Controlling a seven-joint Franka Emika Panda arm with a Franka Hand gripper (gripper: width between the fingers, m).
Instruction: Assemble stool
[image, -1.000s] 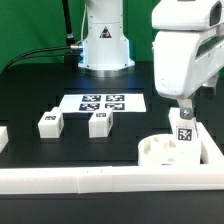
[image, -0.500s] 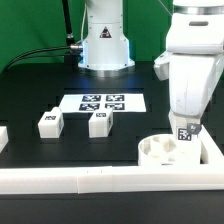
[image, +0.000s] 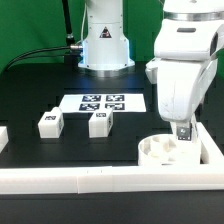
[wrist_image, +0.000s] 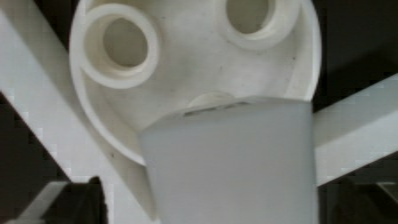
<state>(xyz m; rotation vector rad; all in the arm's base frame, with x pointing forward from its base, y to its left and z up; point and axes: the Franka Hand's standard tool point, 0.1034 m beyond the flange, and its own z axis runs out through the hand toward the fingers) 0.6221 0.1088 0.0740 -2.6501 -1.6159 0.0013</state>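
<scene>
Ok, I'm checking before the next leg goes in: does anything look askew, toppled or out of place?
Nothing stands out. The seat sits in the corner of the border rails, one leg stands in it at the open gripper, and a second leg and a third leg rest apart on the table near the marker board.

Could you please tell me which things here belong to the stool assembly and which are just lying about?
Stool job:
round seat
leg standing on it
loose leg
second loose leg

Just lying about:
marker board
white border rail
</scene>
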